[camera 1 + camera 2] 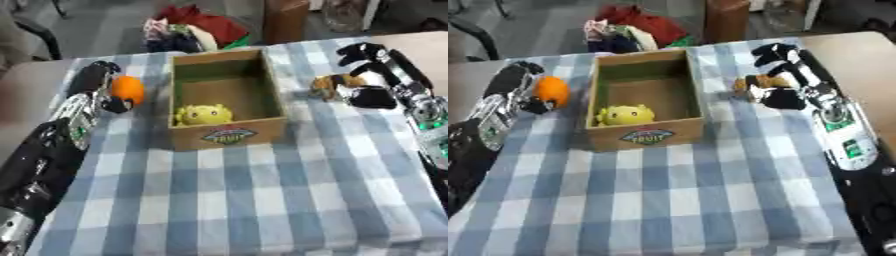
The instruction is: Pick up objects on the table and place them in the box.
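One of three visible objects already boxed, by the look of it: yellow plush toy (204, 114) lying on the floor of the cardboard box (229, 135), near its front wall. Two left to go, as a judgement.

Largest first: blue-and-white checked tablecloth (262, 200) filling most of the frame, bare across the whole lower half. Box at upper centre, open-topped, printed label on the front face.

Left hand (103, 84) at upper left, just beside the box, fingers curled round an orange ball (128, 89), not yet over the opening. Right hand (785, 80) at upper right, fingers bent above a small brown-and-tan object (754, 86) close to the box's right wall; cannot tell whether gripped or even touched, nor whether lifted off the cloth.

Beyond the table's far edge, top centre: heap of red and mixed cloth (197, 27) on a grey floor, brown upright thing (287, 20) beside it.
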